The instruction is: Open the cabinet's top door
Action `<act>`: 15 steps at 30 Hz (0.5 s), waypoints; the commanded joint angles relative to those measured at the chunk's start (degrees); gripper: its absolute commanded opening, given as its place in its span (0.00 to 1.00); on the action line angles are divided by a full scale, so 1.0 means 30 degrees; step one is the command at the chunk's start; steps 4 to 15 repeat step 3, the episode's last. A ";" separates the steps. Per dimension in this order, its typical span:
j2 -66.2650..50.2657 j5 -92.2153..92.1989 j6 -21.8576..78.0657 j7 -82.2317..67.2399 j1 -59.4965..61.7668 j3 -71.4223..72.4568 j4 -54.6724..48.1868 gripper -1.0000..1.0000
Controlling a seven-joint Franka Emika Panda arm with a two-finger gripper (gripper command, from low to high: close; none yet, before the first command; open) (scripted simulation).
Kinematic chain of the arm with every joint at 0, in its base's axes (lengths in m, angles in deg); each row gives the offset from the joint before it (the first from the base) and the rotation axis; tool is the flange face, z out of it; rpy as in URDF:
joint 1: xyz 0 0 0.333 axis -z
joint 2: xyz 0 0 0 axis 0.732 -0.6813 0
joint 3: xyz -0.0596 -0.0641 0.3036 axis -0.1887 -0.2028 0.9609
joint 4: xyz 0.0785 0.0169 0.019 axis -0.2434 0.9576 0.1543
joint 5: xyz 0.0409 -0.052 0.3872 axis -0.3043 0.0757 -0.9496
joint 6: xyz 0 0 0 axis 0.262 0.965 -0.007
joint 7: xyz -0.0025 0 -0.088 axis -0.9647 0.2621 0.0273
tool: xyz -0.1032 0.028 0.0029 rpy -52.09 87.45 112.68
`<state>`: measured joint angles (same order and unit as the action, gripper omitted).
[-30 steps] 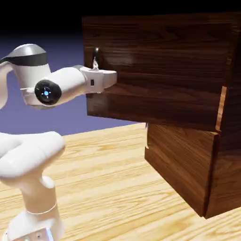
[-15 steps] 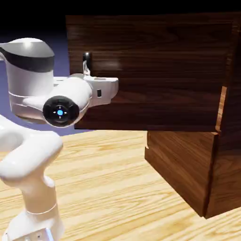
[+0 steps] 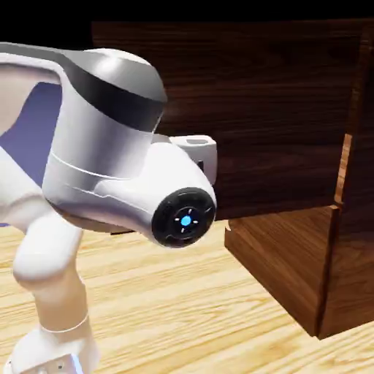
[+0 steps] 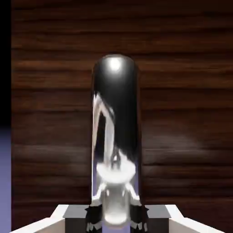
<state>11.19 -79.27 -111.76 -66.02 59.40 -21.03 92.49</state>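
End effector (image 4: 116,219) clenched on the handle (image 4: 115,118) of the top door (image 3: 277,117); one fingertip shows on either side of the metal at the hand view's bottom edge. Handle is upright, polished, and mirrors pale shapes. Top door stands swung out from the cabinet (image 3: 354,256), reaching toward the exterior view's left, above the counter. Its face is dark brown with grain running lengthwise. Lower door (image 3: 281,256) sits beneath it, at the cabinet's front. Arm (image 3: 109,139) is white with grey-black bands, bent in front of the top door and hiding part of it; a blue light glows on its round black cap. Counter (image 3: 168,314) is pale yellow wood with wavy grain, brightly lit. Backdrop (image 3: 36,135) is blue-violet, turning black toward the top.
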 commanded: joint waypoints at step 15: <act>-0.1253 0.0282 0.1095 -0.0818 -0.1282 -0.1399 -0.1289 0.00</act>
